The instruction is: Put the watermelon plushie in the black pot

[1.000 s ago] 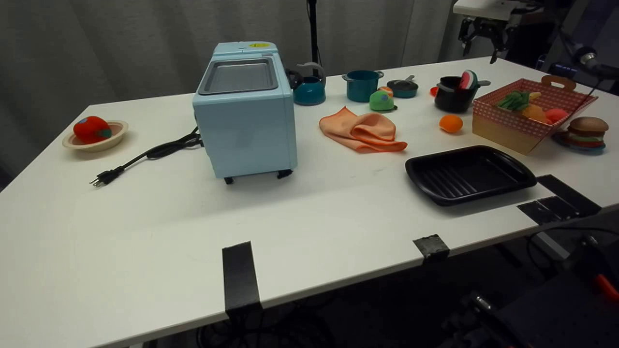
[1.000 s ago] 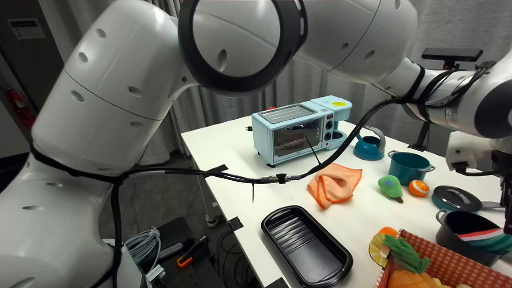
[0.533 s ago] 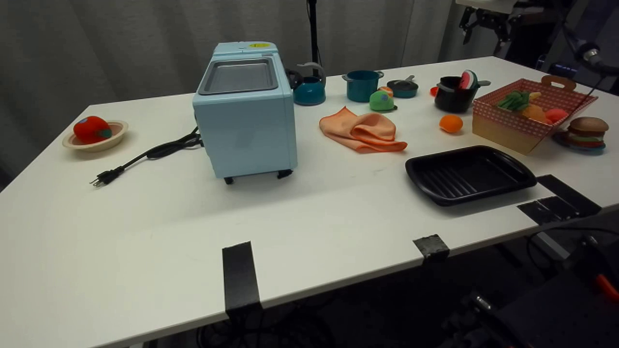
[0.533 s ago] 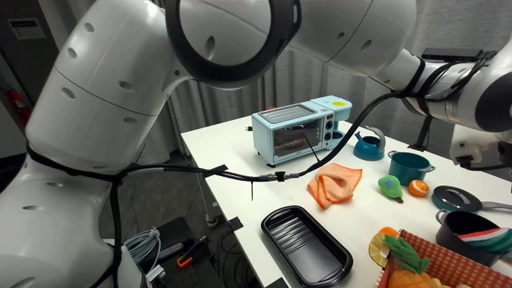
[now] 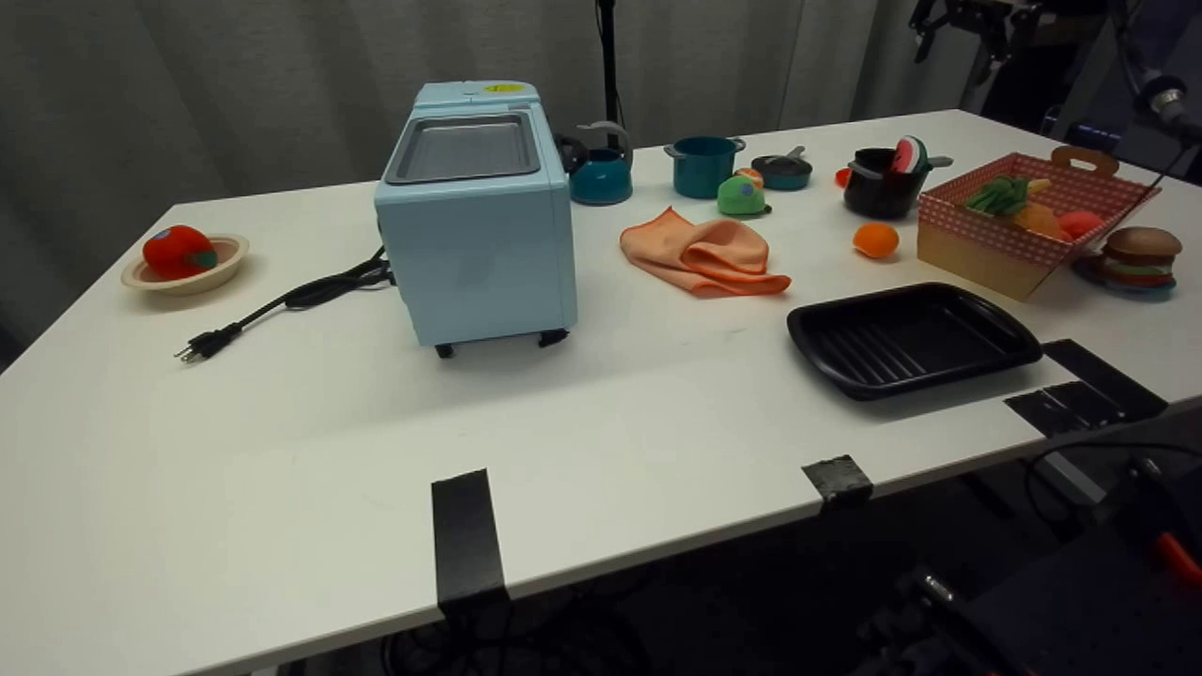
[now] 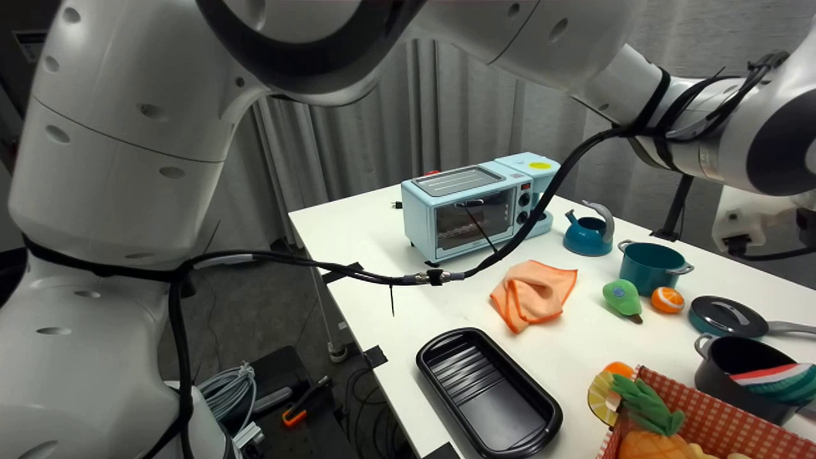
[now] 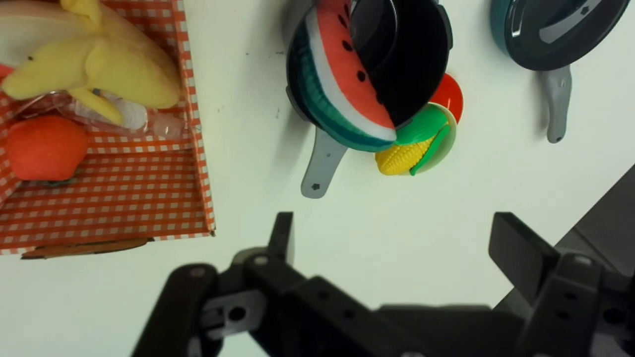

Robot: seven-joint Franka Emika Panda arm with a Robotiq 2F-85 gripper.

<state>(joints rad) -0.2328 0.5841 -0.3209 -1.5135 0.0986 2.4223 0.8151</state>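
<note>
The watermelon plushie is a red wedge with a white band and green rind. It sits tilted in the black pot, one end inside and the other sticking out over the rim above the grey handle. Both exterior views show the plushie in the pot. My gripper is open and empty, with bare table between its fingers in the wrist view. In an exterior view the gripper hangs in the air, above and apart from the pot.
A red-checked basket with toy food stands beside the pot. Toy corn and a teal pan lie on the pot's other side. An orange ball, a grill pan and a teal pot are nearby.
My open gripper has risen and moved away from the pot, up and to the right in an exterior view. The arm has shifted with it. The plushie and pot have not moved.
</note>
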